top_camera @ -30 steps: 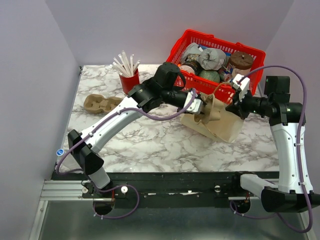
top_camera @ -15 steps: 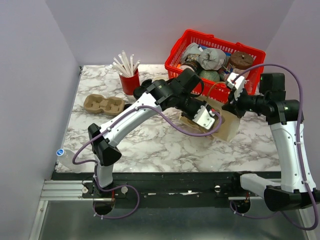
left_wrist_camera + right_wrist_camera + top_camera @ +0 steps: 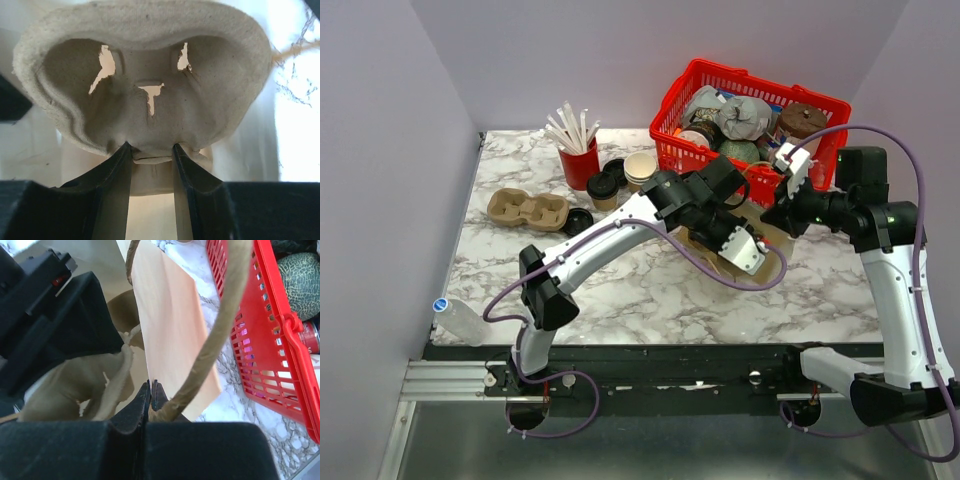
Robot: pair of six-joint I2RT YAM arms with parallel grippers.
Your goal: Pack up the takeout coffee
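Swung deeper into the brown paper bag (image 3: 170,330), left gripper (image 3: 150,150) pinches the moulded-pulp cup carrier (image 3: 145,75); right gripper (image 3: 150,390) clamps the bag's rim. Behind them, the brown kraft coffee cup (image 3: 604,197) looks light and crushable: grip mid-wall.

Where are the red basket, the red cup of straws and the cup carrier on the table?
red basket (image 3: 677,108), top view, left wall.
red cup of straws (image 3: 578,165), top view, red side.
cup carrier (image 3: 527,209), top view, ridge between wells.

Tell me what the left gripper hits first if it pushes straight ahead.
The pulp cup carrier clamped in the left gripper; beyond it, probably the paper bag wall, though depth is unclear.
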